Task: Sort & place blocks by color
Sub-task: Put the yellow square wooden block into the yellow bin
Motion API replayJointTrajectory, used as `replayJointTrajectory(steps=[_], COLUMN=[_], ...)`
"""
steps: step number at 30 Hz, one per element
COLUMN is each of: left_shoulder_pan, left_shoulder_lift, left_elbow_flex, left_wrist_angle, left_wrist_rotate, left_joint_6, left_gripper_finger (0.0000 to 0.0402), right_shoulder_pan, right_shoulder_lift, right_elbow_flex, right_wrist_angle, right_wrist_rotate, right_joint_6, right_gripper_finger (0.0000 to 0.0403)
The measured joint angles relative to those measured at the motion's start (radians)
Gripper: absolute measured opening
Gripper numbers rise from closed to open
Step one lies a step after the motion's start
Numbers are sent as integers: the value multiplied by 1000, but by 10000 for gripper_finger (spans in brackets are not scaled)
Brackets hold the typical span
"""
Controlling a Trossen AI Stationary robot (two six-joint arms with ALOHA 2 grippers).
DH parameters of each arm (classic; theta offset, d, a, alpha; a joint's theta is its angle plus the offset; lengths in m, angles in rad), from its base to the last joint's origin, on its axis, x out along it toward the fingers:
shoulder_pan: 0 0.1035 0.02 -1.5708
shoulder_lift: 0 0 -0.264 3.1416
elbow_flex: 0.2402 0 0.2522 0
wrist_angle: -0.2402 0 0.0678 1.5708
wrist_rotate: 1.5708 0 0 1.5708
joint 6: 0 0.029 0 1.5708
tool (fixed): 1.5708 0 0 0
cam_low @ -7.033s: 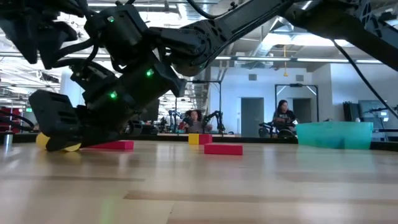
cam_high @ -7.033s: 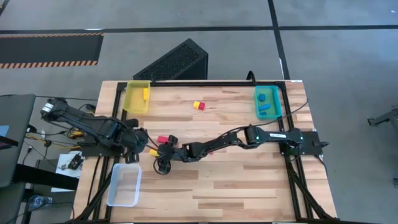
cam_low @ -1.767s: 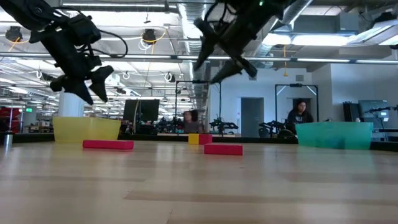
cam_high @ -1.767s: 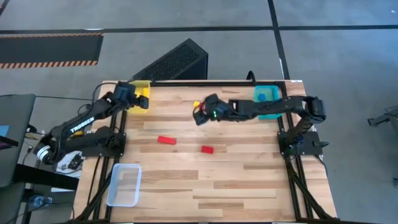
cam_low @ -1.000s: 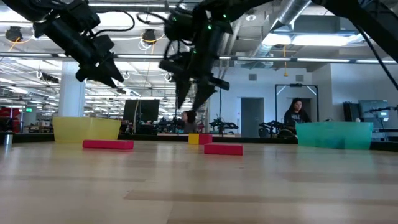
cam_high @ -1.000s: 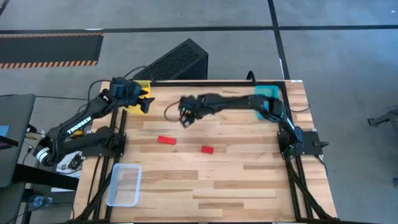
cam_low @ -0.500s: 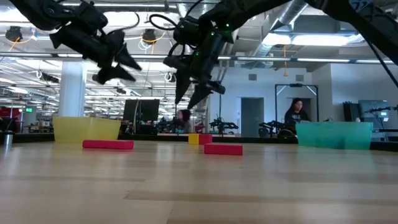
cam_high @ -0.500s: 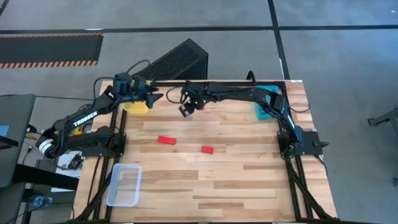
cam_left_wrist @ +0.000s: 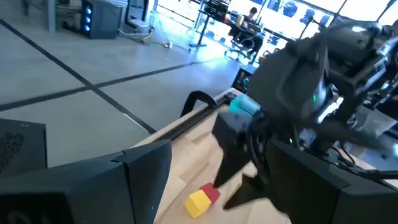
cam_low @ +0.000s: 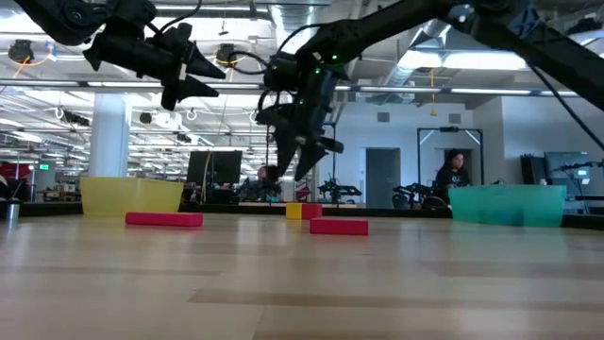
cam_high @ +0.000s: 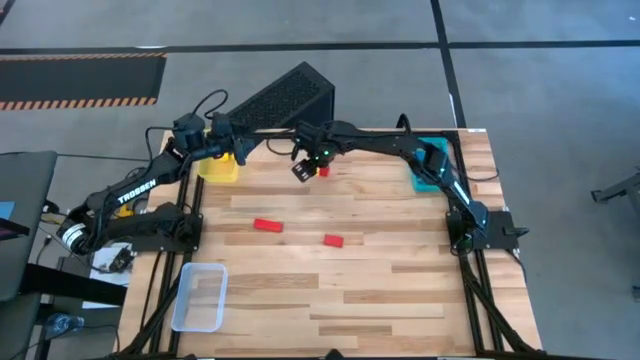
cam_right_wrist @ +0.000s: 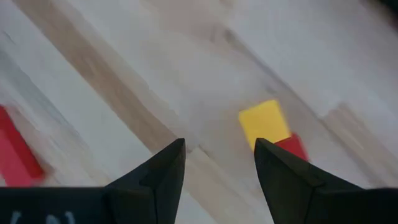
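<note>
Blocks half sorted; step in hand looks like the approach to the yellow block (cam_right_wrist: 264, 123), which touches a small red block (cam_right_wrist: 291, 147) at the table's far middle. Right gripper (cam_high: 303, 170) hangs just above w/ fingers apart, empty. Next: drop straight, straddle yellow only, pinch w/o catching red. Left gripper (cam_high: 222, 143) spread, empty, up over the yellow tray (cam_high: 217, 170). Two red blocks (cam_high: 266, 225) (cam_high: 333, 240) lie mid-table.
</note>
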Motion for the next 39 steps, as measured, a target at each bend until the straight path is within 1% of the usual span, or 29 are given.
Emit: replayJointTrajectory(steps=[4, 8, 9, 11, 14, 16, 19, 21, 22, 27, 31, 34, 37, 39], left_shoulder_pan=[0, 0, 0, 0, 0, 0, 0, -1, -1, -1, -1, -1, -1, -1], left_shoulder_lift=[0, 0, 0, 0, 0, 0, 0, 0, 0, 0, 0, 0, 0, 0], left_elbow_flex=[0, 0, 0, 0, 0, 0, 0, 0, 0, 0, 0, 0, 0, 0], left_wrist_angle=[-10, -67, -85, -130, -191, -220, -231, -233, -233, -233, -233, -233, -233, -234], left_wrist_rotate=[-2, 3, 3, 3, 4, 4, 7, 13, 15, 26, 26, 26, 27, 27], left_joint_6=[-1, -8, -3, 18, 45, 55, 48, 45, 45, 44, 43, 34, -4, -28], left_gripper_finger=[249, 249, 249, 249, 249, 249, 249, 249, 249, 249, 249, 249, 249, 249], right_shoulder_pan=[2, 1, 5, 11, 12, 11, 10, 9, 6, -10, -26, -36, -31, -17], right_shoulder_lift=[87, 128, 136, 146, 143, 143, 136, 128, 127, 132, 133, 134, 134, 134], right_elbow_flex=[104, 143, 146, 151, 158, 158, 156, 157, 158, 159, 160, 160, 160, 161], right_wrist_angle=[-126, -182, -191, -193, -178, -170, -145, -98, -76, -75, -133, -157, -163, -164], right_wrist_rotate=[10, 19, 37, 79, 115, 119, 137, 154, 145, 113, 110, 80, 39, -18], right_joint_6=[-39, -63, -69, -98, -120, -122, -130, -182, -219, -346, -453, -532, -551, -523], right_gripper_finger=[214, 214, 214, 214, 214, 214, 214, 214, 214, 213, 211, 211, 211, 209])
